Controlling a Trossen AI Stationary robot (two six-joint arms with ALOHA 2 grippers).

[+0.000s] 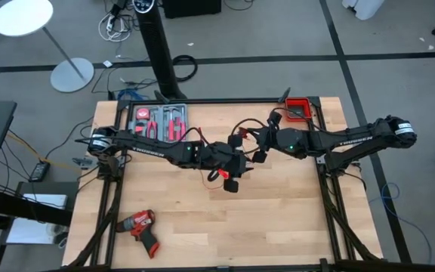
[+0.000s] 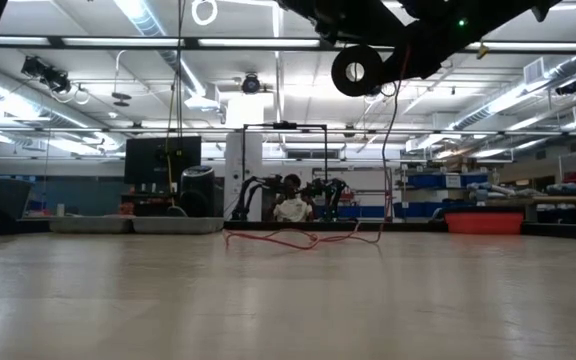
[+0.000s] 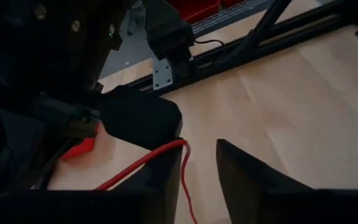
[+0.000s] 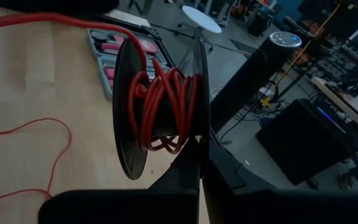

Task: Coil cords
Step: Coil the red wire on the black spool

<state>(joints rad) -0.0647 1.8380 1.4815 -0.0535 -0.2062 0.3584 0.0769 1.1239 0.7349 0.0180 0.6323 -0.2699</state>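
One cordless drill point(image 1: 140, 227) with a red body lies on the wooden table point(image 1: 278, 219) at its near left corner, and one open tool case point(image 1: 159, 121) holding red-handled hand tools sits at the far left edge. Two dark arms meet over the table centre. The left gripper point(image 3: 197, 177) hangs above the middle of the table with its fingers parted; the red wire point(image 3: 160, 155) runs through the gap between them, and no clamping is visible. The right gripper point(image 4: 201, 168) is clenched on the rim of one black spool point(image 4: 160, 106), holding it raised off the table, with several turns of the same red wire wound on its core. One red bin point(image 1: 299, 108) sits at the far right edge. The low view shows loose red wire lying in loops on the table surface and a strand rising to the spool overhead. The right wrist view shows the turns on the spool, and the slack wire trailing across the wood. The left wrist view alone shows the wire passing between the left fingers point(image 3: 253, 180). Black cables can be seen on the arms.
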